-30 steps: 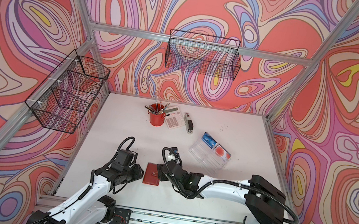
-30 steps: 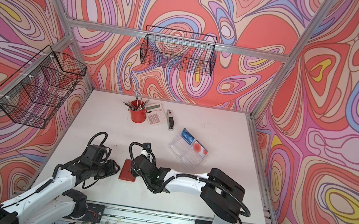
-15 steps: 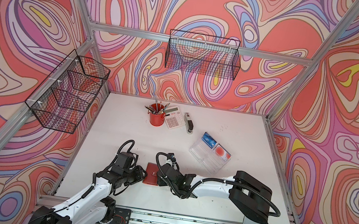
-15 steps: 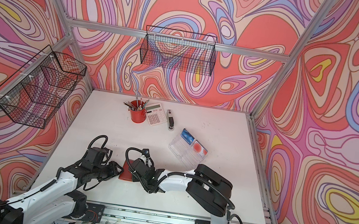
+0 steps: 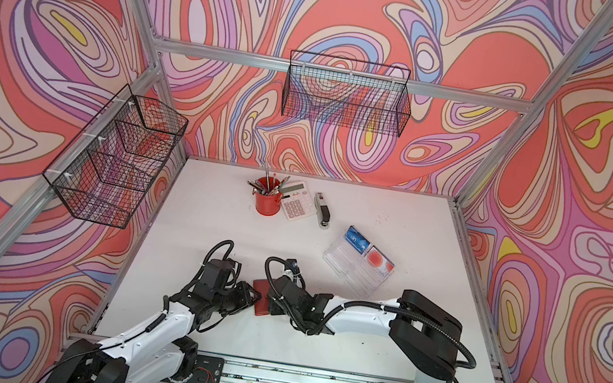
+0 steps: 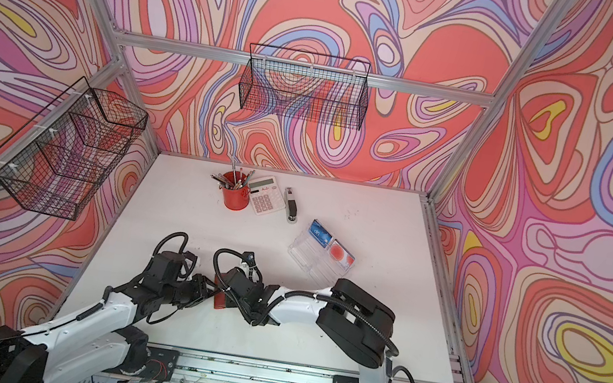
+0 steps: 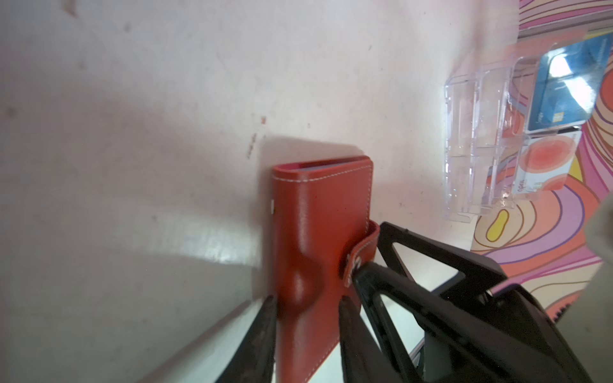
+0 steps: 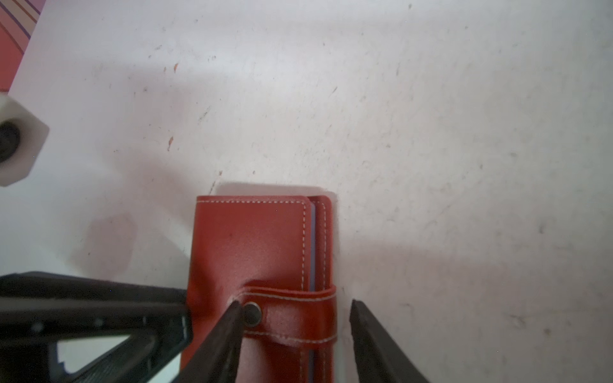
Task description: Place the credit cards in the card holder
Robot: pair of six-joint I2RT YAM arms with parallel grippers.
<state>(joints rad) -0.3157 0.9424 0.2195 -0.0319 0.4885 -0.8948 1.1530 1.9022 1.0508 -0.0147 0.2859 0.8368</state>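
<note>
1. Two cards wait untouched: the blue credit card (image 5: 357,238) and the pale credit card (image 5: 379,260) lie in the clear tray (image 5: 344,268). They are well apart from the card holder (image 5: 261,298), which lies snapped shut on the table (image 5: 207,218) between my arms.
2. My left gripper (image 7: 306,300) pinches the holder at its spine end, a finger against either side.
3. My right gripper (image 8: 295,302) stands open astride the snap tab (image 8: 292,315). One finger touches the tab's end beside the button, and its partner is clear of the holder's edge.
4. If that finger skids off the smooth tab, I judge the snap would not come undone.
5. A stiff snap could drag the whole holder out of my left pinch, or twist it.
6. My two grippers sit nearly touching, so a careless pull could knock them together.
</note>
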